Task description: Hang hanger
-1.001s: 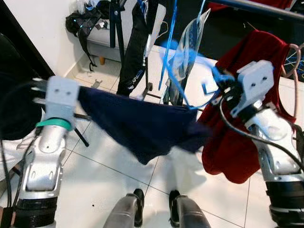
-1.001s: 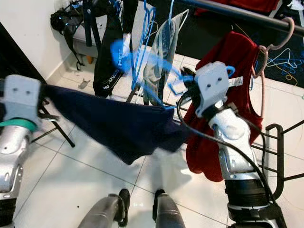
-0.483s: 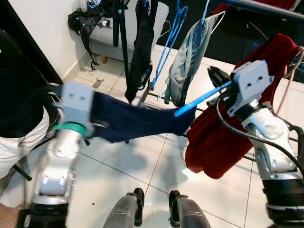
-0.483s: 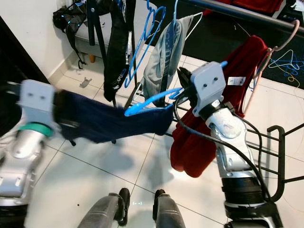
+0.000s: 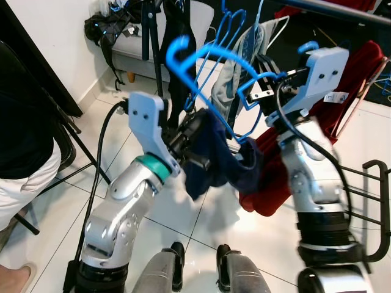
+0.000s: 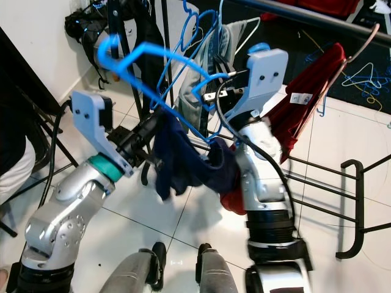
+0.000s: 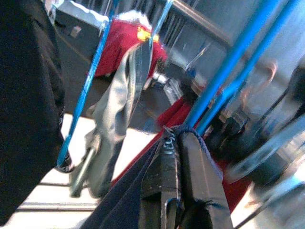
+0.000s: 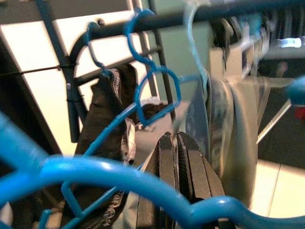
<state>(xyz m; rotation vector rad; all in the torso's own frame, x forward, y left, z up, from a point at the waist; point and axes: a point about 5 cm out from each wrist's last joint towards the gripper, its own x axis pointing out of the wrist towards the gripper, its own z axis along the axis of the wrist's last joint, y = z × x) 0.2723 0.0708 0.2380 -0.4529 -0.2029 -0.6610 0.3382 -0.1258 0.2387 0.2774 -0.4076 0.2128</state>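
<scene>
Since the earlier frames, both arms have swung inward and raised the blue hanger (image 5: 211,67) toward the clothes rack (image 6: 305,13). Its hook now points to the right, past the right gripper, below that rail and not yet over it. The left gripper (image 7: 183,157) is clamped on the navy garment (image 5: 223,162) draped over the hanger, probably to keep it from sliding off. The right gripper (image 8: 178,164) has its fingers pressed together just behind the hanger's bar; whether it grips the hanger cannot be told.

two hands (image 5: 194,135) (image 5: 264,66), one blue hanger (image 5: 208,55), one navy garment (image 5: 217,155)
</scene>
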